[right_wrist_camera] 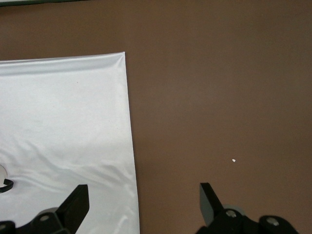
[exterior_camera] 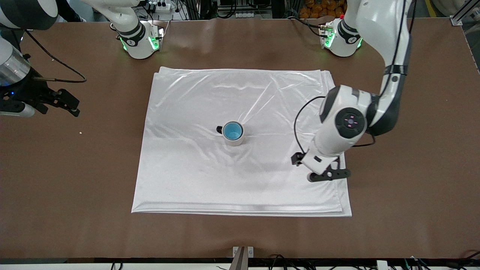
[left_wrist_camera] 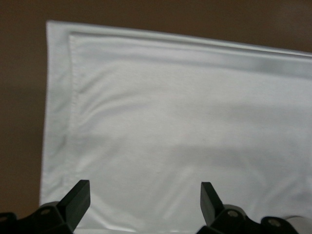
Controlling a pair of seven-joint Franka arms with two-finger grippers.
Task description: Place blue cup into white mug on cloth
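The blue cup sits inside the white mug, which stands upright in the middle of the cloth; the mug's black handle points toward the right arm's end. My left gripper is open and empty over the cloth's edge at the left arm's end; its wrist view shows it above a cloth corner. My right gripper is open and empty over the bare table at the right arm's end. Its wrist view shows it over the cloth edge, with a sliver of the mug's handle.
The brown table surrounds the cloth. A small white speck lies on the table near my right gripper and shows in the right wrist view. The arm bases stand along the table's edge farthest from the front camera.
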